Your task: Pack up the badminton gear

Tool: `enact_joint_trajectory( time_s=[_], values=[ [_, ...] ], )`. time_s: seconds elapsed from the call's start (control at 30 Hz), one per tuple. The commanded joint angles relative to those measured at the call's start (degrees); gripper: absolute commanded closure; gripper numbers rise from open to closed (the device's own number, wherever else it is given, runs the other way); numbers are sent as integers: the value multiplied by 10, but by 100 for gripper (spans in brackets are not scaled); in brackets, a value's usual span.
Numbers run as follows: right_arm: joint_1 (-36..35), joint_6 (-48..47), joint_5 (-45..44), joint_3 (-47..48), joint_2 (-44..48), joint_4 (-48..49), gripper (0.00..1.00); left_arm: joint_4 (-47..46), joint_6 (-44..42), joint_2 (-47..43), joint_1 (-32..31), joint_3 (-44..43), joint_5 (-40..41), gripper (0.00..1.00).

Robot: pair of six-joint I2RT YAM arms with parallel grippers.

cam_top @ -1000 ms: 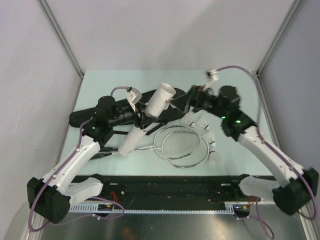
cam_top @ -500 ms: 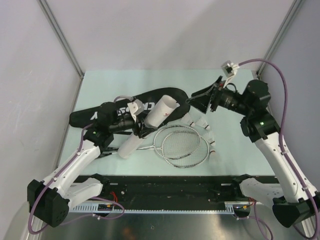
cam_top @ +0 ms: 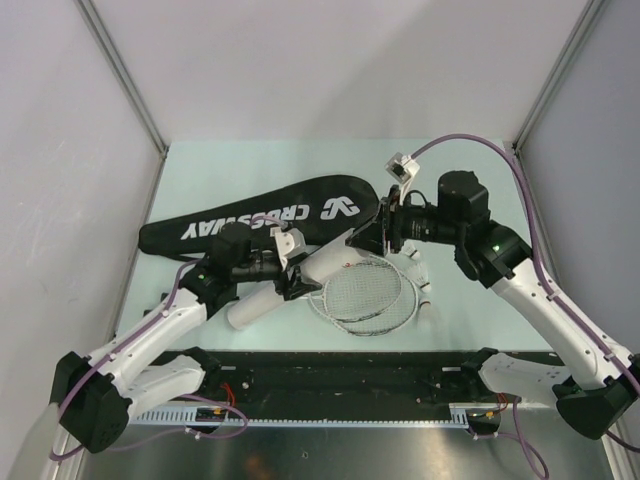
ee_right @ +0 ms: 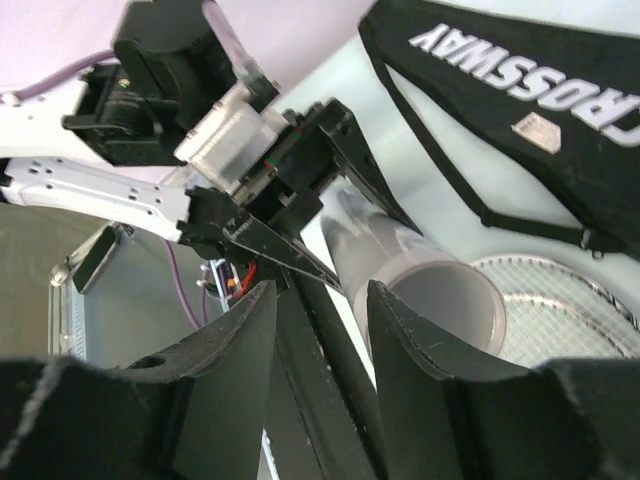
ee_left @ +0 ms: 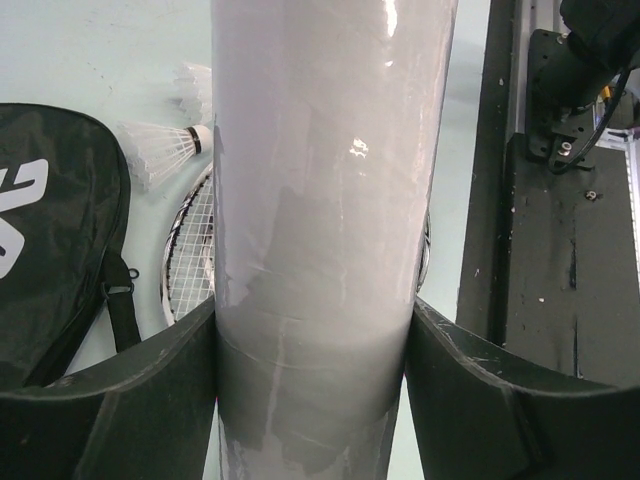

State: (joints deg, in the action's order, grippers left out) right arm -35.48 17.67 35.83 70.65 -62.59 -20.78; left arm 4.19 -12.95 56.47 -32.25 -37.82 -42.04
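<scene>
The white tube is clamped between the fingers of the left pincer, which press on both its sides. Its open mouth faces the right pincer, whose fingers stand partly apart just beside that mouth and hold nothing. Under the left pincer's tips lie two rackets. Shuttlecocks lie below the right pincer's wrist. Beyond both pincers, the black CROSSWAY racket bag lies flat on the table.

White arm links, black joints, purple cables off the wrists, small green light, scuffed black fingers
</scene>
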Motion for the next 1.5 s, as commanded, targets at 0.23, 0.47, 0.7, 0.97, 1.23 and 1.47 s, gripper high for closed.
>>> enact_joint_trajectory(
  time_s=[0.23, 0.47, 0.7, 0.97, 1.23, 1.47],
  values=[
    [-11, -4, -50, -19, 19, -38, 57, -1, -73, -19, -12, -9, -3, 82],
    [-15, 10, -33, -39, 11, -14, 61, 1, -73, -20, -14, -12, -6, 83],
    [-28, 26, -36, -59, 8, 16, 69, 0, -72, -21, -16, -16, -1, 88],
    [-35, 42, -51, -69, 16, 34, 83, 2, -74, -20, -17, -17, 10, 95],
    [-29, 123, -54, -107, 53, 85, 100, 0, -81, -18, -20, -15, 27, 100],
    [138, 298, 105, -243, 138, 301, 100, 0, -98, -10, -20, -3, 47, 100]
  ],
)
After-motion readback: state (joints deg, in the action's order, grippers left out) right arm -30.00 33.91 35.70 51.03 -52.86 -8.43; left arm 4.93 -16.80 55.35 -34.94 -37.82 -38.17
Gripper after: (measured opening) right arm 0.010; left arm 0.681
